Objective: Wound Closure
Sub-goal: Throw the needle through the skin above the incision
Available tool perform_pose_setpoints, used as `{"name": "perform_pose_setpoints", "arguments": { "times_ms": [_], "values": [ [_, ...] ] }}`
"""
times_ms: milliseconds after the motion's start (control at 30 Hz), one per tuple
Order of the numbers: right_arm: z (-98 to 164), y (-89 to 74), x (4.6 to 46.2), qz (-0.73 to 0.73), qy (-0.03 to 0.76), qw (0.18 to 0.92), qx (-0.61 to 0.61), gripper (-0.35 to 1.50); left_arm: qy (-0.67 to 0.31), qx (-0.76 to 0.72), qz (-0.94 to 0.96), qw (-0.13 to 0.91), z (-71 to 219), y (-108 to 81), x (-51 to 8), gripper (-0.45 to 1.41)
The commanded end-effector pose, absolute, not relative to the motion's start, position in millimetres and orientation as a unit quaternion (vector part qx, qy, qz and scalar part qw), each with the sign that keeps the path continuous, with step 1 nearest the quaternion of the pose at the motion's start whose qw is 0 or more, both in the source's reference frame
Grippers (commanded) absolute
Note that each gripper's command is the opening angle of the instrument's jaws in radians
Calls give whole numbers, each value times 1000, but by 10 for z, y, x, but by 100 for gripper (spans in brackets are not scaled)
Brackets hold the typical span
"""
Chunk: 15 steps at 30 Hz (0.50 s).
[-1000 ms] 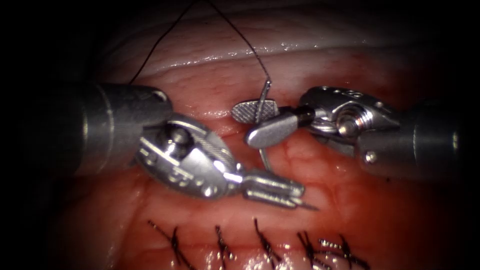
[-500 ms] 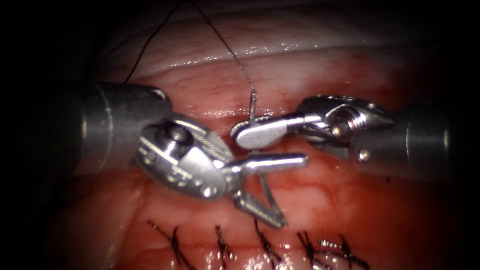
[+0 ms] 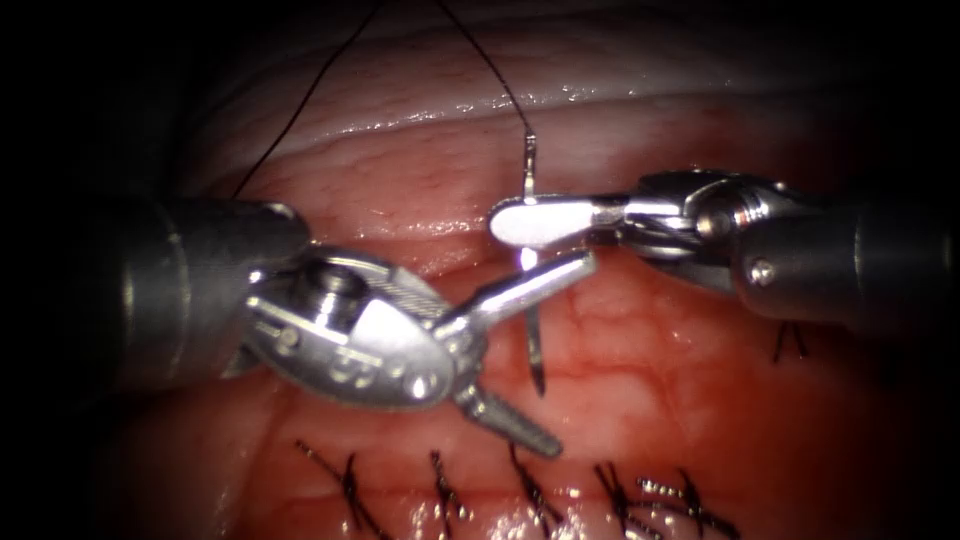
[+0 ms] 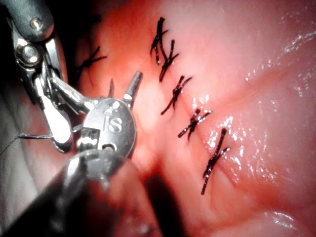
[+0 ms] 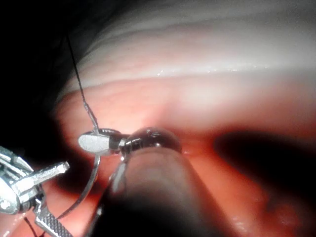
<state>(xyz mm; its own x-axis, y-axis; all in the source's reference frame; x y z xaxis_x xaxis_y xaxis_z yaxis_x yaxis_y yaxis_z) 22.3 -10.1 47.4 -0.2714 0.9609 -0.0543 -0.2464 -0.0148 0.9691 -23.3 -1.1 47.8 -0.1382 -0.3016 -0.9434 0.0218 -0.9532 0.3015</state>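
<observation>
My right tool [image 3: 515, 222] comes in from the right, shut on the curved needle [image 3: 535, 350] near its thread end. The needle hangs free above the tissue [image 3: 650, 400], point downward, not in it. My left tool [image 3: 572, 356] stands open with nothing held, one jaw on each side of the needle's lower part. The black thread [image 3: 490, 70] runs up from the needle's end and out at the top. In the right wrist view the right tool [image 5: 96, 142] grips the needle [image 5: 89, 185], with the open left tool [image 5: 64, 200] beside it.
Several black stitches [image 3: 530, 490] close the cut along the lower edge, and one more [image 3: 790, 340] lies at the right under the right tool. The stitches [image 4: 175, 94] show in a row in the left wrist view. Red fluid wets the tissue.
The left tool's jaws opened and let go of the needle's point end; the right tool's jaws shut on the needle near the thread end and carried it up and to the right.
</observation>
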Motion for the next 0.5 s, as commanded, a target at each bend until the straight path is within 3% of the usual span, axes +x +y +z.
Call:
{"name": "perform_pose_setpoints", "arguments": {
  "times_ms": [33, 400, 500],
  "values": [
    [479, -98, 229, 624, 501, 485, 352, -35, -110, 643, -751, 104, 484, -10, -236, 88],
    [487, -95, 229, 594, 521, 513, 335, -35, -126, 622, -770, 65, 480, -21, -193, 81],
    [493, -94, 229, 552, 545, 541, 323, -35, -129, 620, -773, 28, 479, -26, -171, 63]
  ]
}}
